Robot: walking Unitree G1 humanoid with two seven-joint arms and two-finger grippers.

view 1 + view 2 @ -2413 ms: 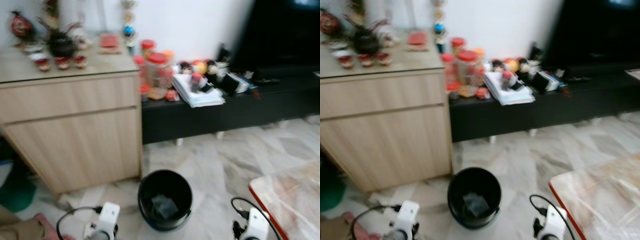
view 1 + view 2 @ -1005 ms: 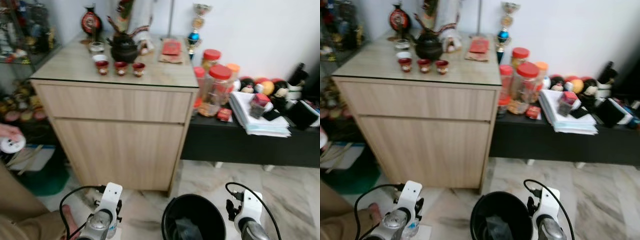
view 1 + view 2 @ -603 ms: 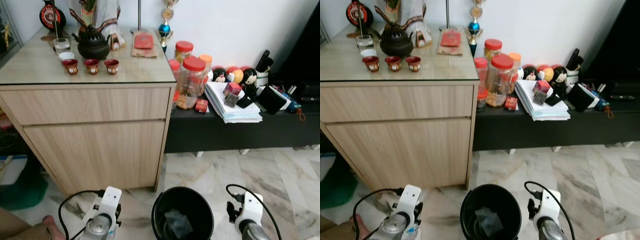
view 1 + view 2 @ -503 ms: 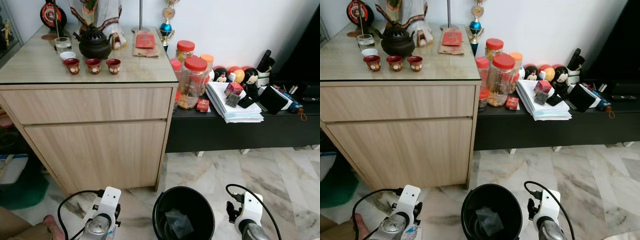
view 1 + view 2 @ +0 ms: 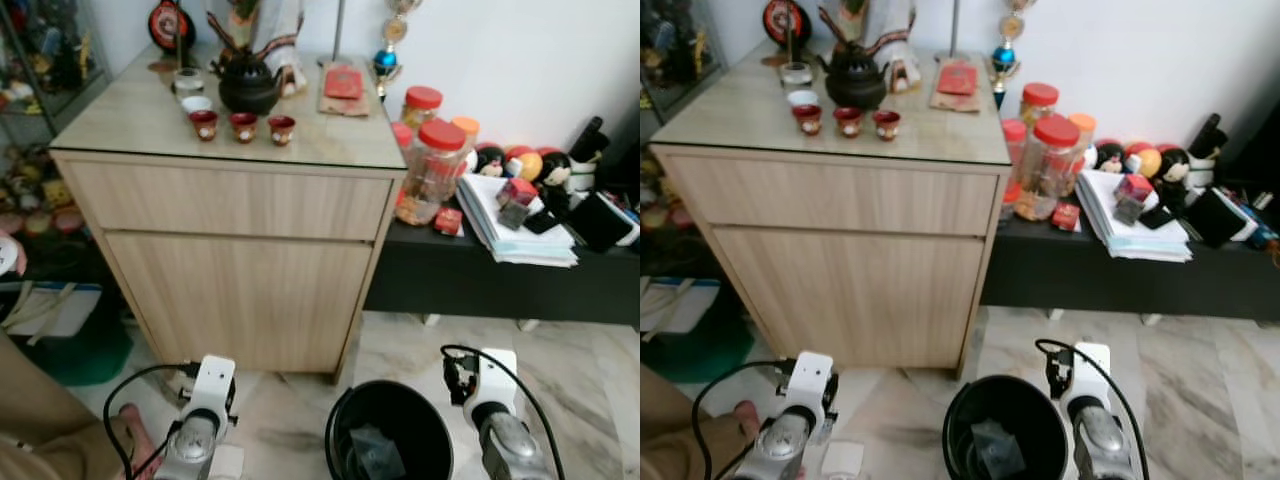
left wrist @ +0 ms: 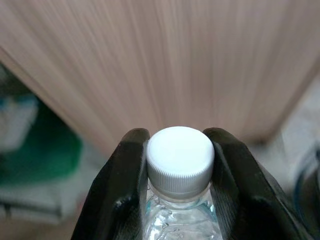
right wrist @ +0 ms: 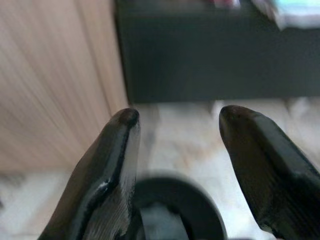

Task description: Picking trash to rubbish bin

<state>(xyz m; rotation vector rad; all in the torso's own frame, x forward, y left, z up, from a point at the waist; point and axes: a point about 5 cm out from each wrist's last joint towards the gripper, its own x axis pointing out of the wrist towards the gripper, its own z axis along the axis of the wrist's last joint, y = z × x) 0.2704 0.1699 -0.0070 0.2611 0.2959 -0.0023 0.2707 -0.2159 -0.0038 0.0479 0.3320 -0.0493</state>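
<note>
With the left gripper point(image 6: 175, 150) clenched on a clear bottle point(image 6: 180, 160) just left of the black bin point(image 5: 1005, 425) and the right gripper point(image 7: 175, 130) spread empty to the right of it, carrying seemed underway, next calling for a swing over the rim.

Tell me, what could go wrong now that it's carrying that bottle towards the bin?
The left gripper pinches the plastic bottle only near its top, so it might swing or slip out. The black bin sits between the arms, to the bottle's right; released here, the bottle would likely hit the floor. A person's foot is close beside the left arm and could be bumped.
</note>
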